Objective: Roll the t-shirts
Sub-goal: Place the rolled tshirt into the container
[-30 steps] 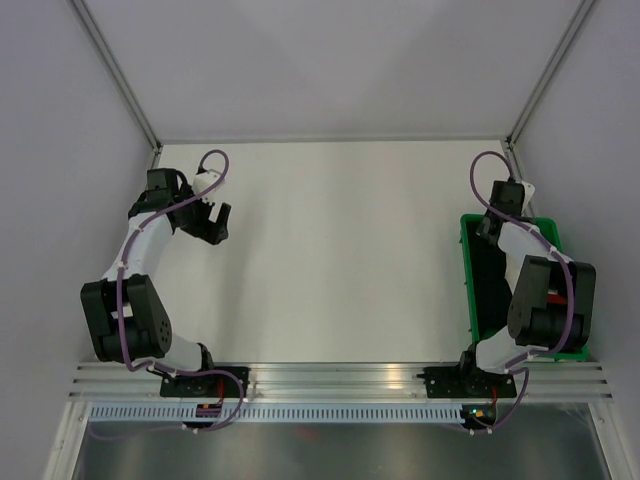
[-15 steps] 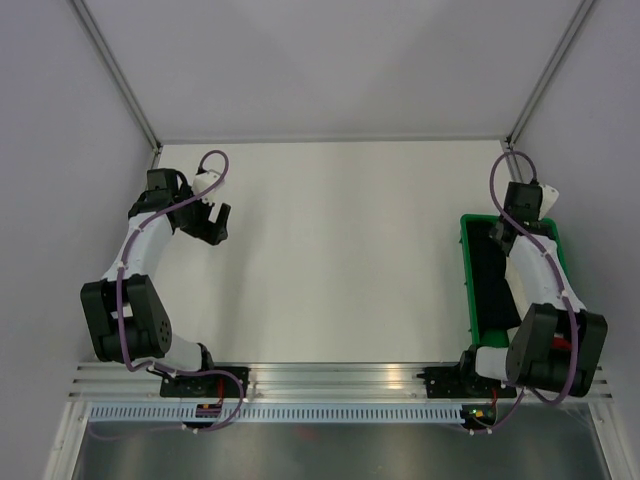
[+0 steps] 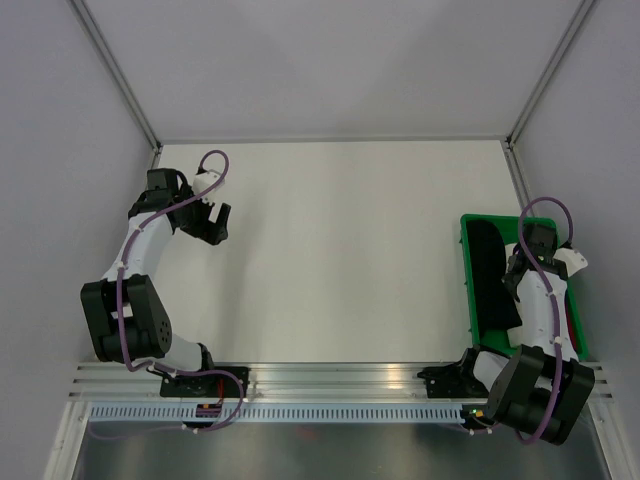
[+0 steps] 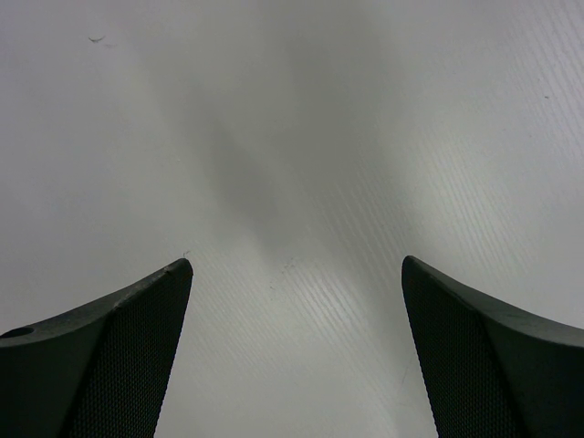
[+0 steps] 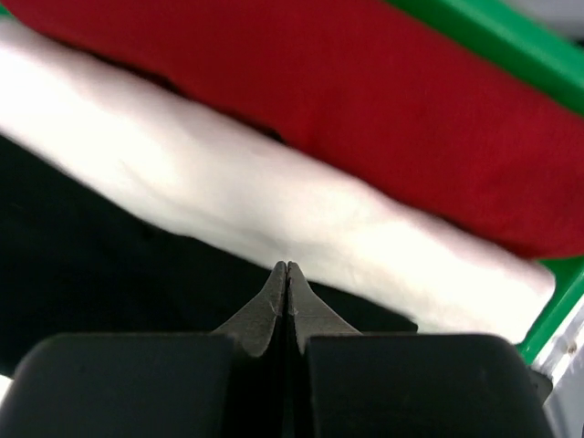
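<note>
Pale walls enclose a white table [image 3: 340, 250]; left fingers [image 4: 128, 347] spread, right fingers [image 5: 274, 306] pressed together over the green bin [image 3: 466, 290].

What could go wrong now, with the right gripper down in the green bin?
The right gripper is shut, tips at the edge between the white shirt and the black shirt; it may catch both, or nothing. In the green bin the red shirt lies close and might be dragged along.

Left gripper [image 4: 294, 301] jaws apart; right gripper [image 5: 286, 270] jaws closed.
</note>
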Controlling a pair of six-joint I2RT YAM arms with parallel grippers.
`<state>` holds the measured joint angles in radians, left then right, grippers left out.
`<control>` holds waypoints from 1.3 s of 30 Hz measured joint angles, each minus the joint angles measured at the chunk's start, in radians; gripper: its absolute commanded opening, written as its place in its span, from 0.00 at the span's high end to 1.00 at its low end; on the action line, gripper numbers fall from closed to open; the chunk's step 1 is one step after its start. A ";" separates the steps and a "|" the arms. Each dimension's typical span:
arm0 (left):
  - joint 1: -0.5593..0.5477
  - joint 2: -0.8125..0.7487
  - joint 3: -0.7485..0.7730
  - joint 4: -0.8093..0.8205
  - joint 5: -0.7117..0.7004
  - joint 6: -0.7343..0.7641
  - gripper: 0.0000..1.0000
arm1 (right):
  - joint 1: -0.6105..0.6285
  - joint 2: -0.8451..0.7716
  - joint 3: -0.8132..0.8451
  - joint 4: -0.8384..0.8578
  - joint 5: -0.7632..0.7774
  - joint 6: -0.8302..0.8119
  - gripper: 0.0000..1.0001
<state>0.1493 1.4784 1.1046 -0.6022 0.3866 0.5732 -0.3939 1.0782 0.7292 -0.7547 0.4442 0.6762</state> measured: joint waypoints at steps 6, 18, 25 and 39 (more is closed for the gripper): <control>0.000 0.000 0.000 -0.002 0.001 0.000 0.00 | -0.001 -0.007 -0.023 -0.020 -0.075 0.056 1.00; 0.000 0.000 0.000 -0.002 0.001 0.000 0.00 | -0.028 0.113 -0.129 0.097 -0.148 0.147 0.99; 0.000 0.000 0.000 -0.003 0.001 0.000 0.00 | -0.035 0.113 -0.121 0.104 -0.145 0.119 0.93; 0.000 0.000 0.015 -0.034 0.008 0.000 0.00 | 0.110 0.198 0.330 0.143 -0.208 -0.322 0.18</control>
<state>0.1493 1.4780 1.1194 -0.6365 0.3950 0.5735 -0.2840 1.2758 1.0592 -0.6113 0.2363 0.3546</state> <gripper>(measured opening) 0.995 0.818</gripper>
